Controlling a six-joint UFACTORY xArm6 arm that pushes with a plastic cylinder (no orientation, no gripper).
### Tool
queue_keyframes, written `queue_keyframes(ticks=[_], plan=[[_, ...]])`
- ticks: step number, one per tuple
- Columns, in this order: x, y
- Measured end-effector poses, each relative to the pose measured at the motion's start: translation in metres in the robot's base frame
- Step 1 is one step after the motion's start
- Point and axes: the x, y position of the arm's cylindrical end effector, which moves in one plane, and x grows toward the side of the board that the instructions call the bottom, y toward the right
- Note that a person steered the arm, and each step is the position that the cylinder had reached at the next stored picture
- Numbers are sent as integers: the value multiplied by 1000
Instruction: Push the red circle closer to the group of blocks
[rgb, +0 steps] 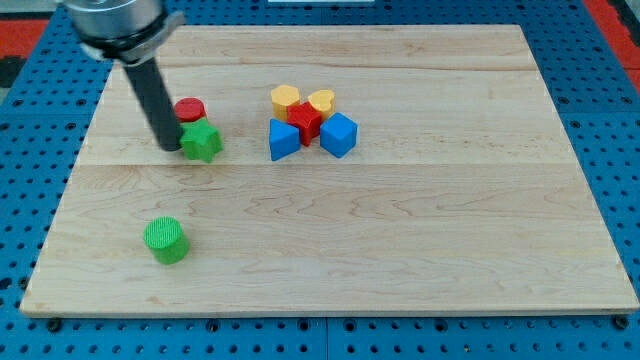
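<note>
On the pale wooden board (420, 250), view's left half: my tip (171, 148), a bare dark rod with nothing to clench or grasp, sits just left of the green star-shaped block (201, 142), touching or nearly so. Red circle block (190, 110) lies right behind the star, touching it, well apart from the group. Group near centre: yellow hexagon-like block (285, 99), yellow heart-like block (321, 101), red star-like block (305, 121), blue triangular block (283, 139), blue cube (339, 134). Green cylinder (165, 240) sits alone at lower left.
</note>
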Motion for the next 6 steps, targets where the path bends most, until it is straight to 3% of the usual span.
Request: queue_keyframes(ticks=[1,2,3,4,5,6], plan=[[-8,41],[-3,21],[12,-56],[-33,-52],[-62,5],[-62,24]])
